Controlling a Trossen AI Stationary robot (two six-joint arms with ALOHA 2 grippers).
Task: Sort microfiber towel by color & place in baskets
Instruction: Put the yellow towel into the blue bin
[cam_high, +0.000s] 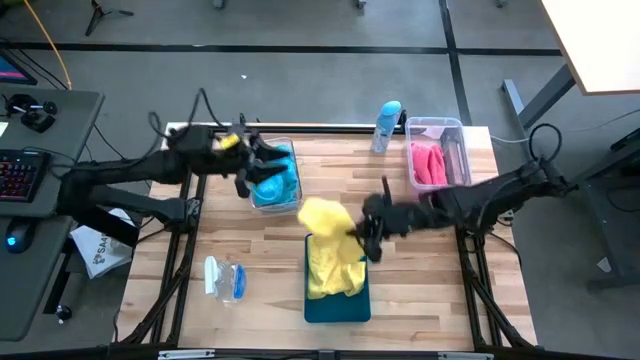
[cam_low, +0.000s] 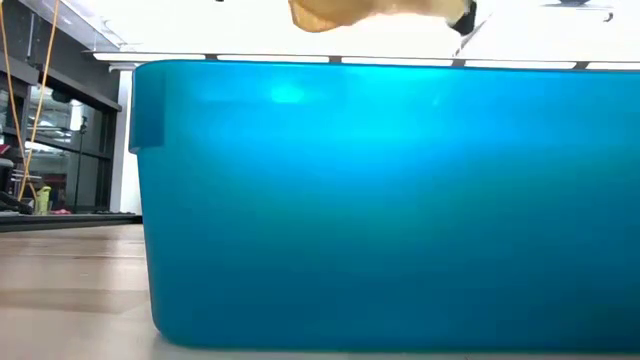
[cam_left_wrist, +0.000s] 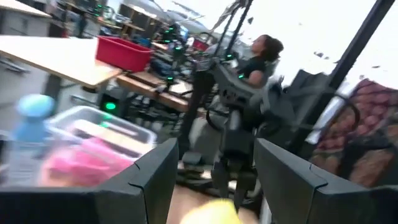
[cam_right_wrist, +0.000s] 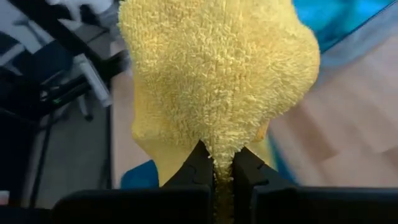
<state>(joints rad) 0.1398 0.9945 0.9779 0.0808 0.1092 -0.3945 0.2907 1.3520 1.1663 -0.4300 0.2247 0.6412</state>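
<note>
My right gripper (cam_high: 366, 237) is shut on a yellow microfiber towel (cam_high: 323, 216) above the far end of the dark-teal tray (cam_high: 337, 308). More yellow cloth (cam_high: 335, 272) lies in that tray. The low view shows only the tray's wall (cam_low: 380, 200) and a bit of yellow cloth (cam_low: 335, 12) above it. Blue towels (cam_high: 276, 184) fill the clear basket (cam_high: 290, 150) at the far left, and my left gripper (cam_left_wrist: 214, 186) stands open over it, holding nothing. Pink towels (cam_high: 430, 165) lie in the clear basket (cam_high: 452, 125) at the far right. My right gripper pinches a gathered fold of the yellow towel (cam_right_wrist: 224, 163) between its two fingertips (cam_right_wrist: 198, 167). The fingers come from the table's right, slanting down. The towel bulges out ahead of the fingers (cam_right_wrist: 217, 68), lifted above the tray; whether its lower part touches the cloth below, I cannot tell.
A clear bottle with a light-blue cap (cam_high: 386, 125) stands at the far edge between the two clear baskets. Another small clear bottle (cam_high: 226, 280) lies on the wood at the near left. A person (cam_left_wrist: 258, 59) shows in the room beyond the table.
</note>
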